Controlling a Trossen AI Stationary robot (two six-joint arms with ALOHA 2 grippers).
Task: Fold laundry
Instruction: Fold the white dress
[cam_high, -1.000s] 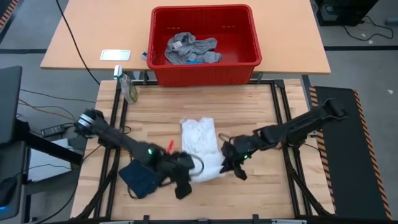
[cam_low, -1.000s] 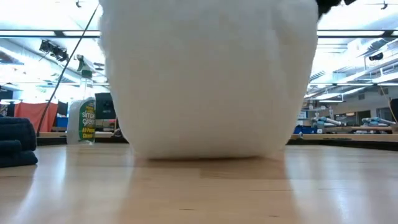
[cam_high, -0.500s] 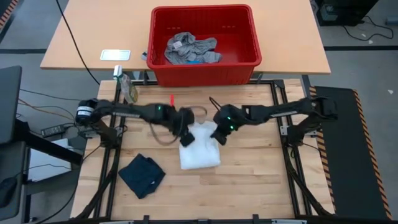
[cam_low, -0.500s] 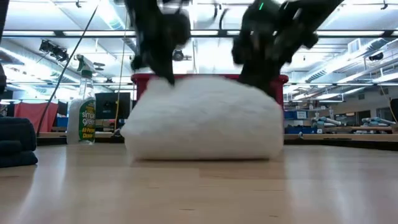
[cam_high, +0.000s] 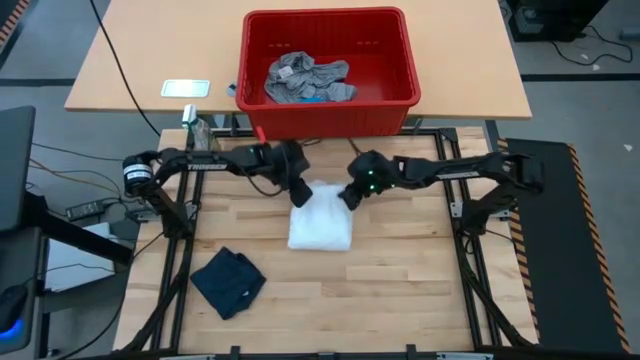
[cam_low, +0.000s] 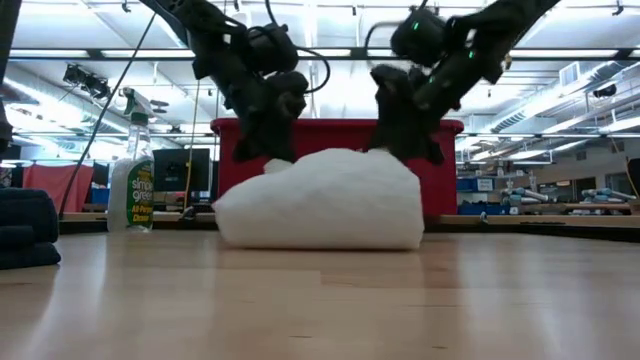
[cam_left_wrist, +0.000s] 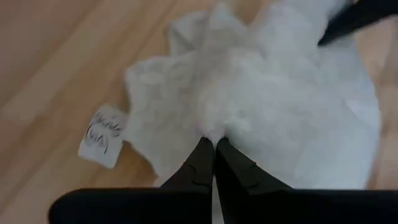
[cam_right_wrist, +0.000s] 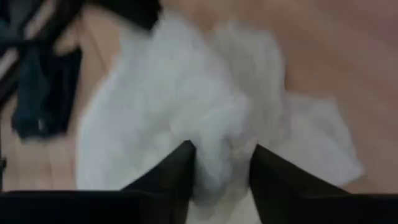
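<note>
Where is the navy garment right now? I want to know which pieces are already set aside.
In the high view the navy garment lies on the wooden table's near-left part, apart from the white garment at the middle.

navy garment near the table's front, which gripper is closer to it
Left. The left gripper sits at the white garment's far left corner, diagonally beyond the navy garment. The right gripper is at the far right corner, farther across.

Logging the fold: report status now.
Left gripper shut on white garment. Right gripper open at its far edge. Navy garment set aside. Nothing obstructing.
</note>
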